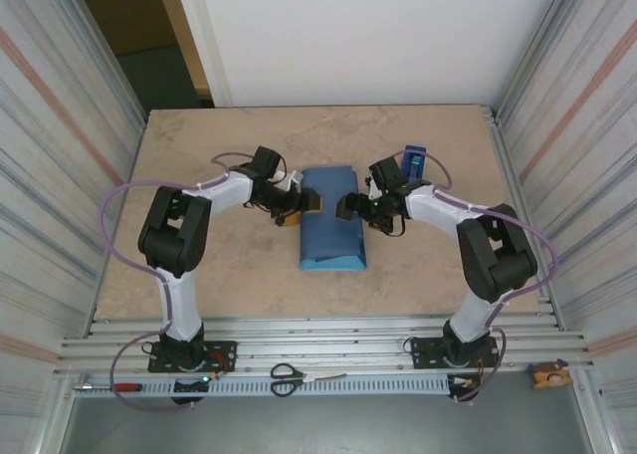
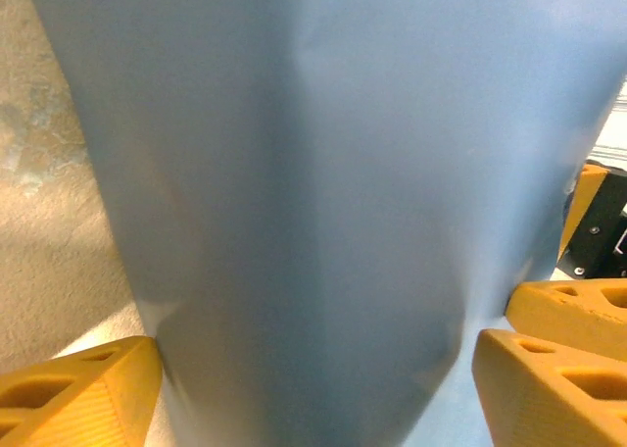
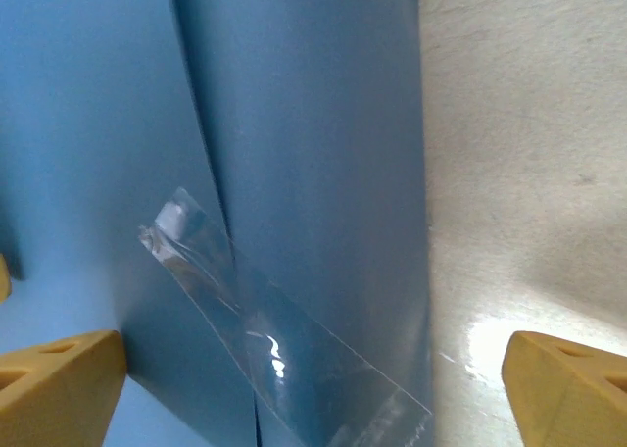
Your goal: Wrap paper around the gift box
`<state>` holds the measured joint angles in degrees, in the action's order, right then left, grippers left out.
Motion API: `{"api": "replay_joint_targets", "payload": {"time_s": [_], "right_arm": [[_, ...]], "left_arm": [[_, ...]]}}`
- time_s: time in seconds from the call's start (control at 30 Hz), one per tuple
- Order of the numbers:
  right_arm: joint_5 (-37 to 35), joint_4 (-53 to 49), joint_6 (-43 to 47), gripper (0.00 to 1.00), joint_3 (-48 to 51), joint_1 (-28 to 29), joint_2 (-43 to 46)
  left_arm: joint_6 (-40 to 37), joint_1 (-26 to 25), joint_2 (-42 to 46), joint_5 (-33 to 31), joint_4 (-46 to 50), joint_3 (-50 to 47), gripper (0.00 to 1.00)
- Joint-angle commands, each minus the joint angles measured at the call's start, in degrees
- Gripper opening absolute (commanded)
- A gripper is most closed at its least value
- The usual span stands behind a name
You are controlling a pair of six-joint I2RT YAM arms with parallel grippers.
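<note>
One big sheet of thin blue paper (image 1: 333, 225) lies folded into a lump in the middle of the tan stone-look table (image 1: 219, 265), with one clear strip of tape (image 3: 279, 344) on its seam. Ridged metal walls (image 1: 60, 125) stand at both sides. The left gripper (image 1: 299, 207) and the right gripper (image 1: 350, 207) are wide open at the paper's sides, holding nothing.

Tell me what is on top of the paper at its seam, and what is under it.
A strip of clear tape lies slantwise across the seam of the paper. Whatever is under the paper is covered by the folded sheet.
</note>
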<state>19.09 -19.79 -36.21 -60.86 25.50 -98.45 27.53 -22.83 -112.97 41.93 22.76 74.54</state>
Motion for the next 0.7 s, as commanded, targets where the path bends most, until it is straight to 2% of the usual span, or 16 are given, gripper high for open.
{"api": "replay_joint_targets", "payload": {"time_s": [0.0, 0.13, 0.27, 0.5, 0.67], "right_arm": [[-1.11, -2.09, -0.36, 0.93, 0.82, -0.31, -1.56], [-1.68, -1.25, -0.62, 0.91, 3.17, -0.27, -1.38], [-1.71, -0.51, -0.88, 0.89, 4.08, -0.1, -1.24], [-3.65, -1.13, -0.44, 0.89, 4.69, -0.1, -0.62], [-4.46, -1.47, -0.05, 0.9, 5.09, -0.01, -0.49]], "left_arm": [[-1.71, 0.42, 2.34, -0.01, 2.18, 1.66, 0.88], [-2.14, 0.25, 6.29, -0.05, 2.19, -0.38, 0.9], [-2.98, -1.33, 10.01, -2.87, 3.94, -5.05, 0.89], [-2.28, -9.41, 16.34, -16.06, 8.51, -10.85, 0.87], [-0.87, -12.53, 17.08, -20.72, 7.99, -11.5, 0.79]]}}
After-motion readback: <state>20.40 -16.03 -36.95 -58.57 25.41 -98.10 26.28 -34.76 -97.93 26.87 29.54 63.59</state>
